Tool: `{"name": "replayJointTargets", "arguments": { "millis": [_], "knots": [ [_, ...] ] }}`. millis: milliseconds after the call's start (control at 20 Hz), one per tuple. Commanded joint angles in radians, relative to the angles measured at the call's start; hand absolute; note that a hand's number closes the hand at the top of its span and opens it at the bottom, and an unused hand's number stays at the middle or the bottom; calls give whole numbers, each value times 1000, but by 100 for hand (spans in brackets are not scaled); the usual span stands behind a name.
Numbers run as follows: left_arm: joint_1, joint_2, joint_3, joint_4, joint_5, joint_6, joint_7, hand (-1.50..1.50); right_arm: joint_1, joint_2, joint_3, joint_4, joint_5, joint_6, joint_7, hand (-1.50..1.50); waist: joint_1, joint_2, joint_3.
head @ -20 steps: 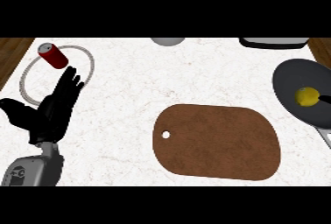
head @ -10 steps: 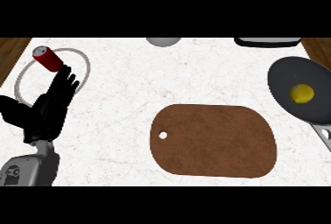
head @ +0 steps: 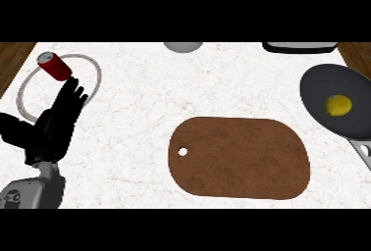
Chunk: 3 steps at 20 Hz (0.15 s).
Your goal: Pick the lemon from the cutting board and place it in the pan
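- The counter [head: 145, 98] is white stone with thin grey veins, and it fills almost the whole head view. A strip of brown wood shows at its far left corner and another at its far right corner.
- The cutting board [head: 243, 157] is brown with round corners and lies flat on the counter. It has a small hole near its left end. Its top is bare.
- The pan [head: 322, 86] is dark and round. It sits to the right of the cutting board and a bit farther back, apart from it. Its grey handle runs toward the near right edge of the view.
- The left hand [head: 54, 125] is black and sits well to the left of the cutting board. Its fingers are straight and point away from the robot, and it holds nothing.
- A thin pale ring [head: 94, 68] lies on the counter, far back and left of the cutting board, partly under the hand's fingertips.
- A red can [head: 54, 66] sits at the back of that ring.
- A dark thing with a pale rim [head: 299, 47] and a small grey round thing [head: 182, 46] sit at the back edge, behind the cutting board. Only part of each shows, so I cannot tell what they are.
- The lemon [head: 338, 104] is yellow and lies inside the pan, right of the cutting board.
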Motion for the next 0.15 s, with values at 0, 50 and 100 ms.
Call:
{"name": "replayJointTargets", "arguments": {
  "millis": [0,50,100],
  "knots": [
    [18,-40,-32,-13,-27,27,-13,0,87,14,4,-11,-16,89,-129,-150,-1,-1,0],
    [-25,-7,2,5,-6,15,14,0,59,26,14,-19,-16,59,-106,-150,2,-1,0],
    [2,-23,-19,21,-28,12,-34,0,61,11,6,-11,-27,79,-91,-150,2,0,0]
  ]
}}
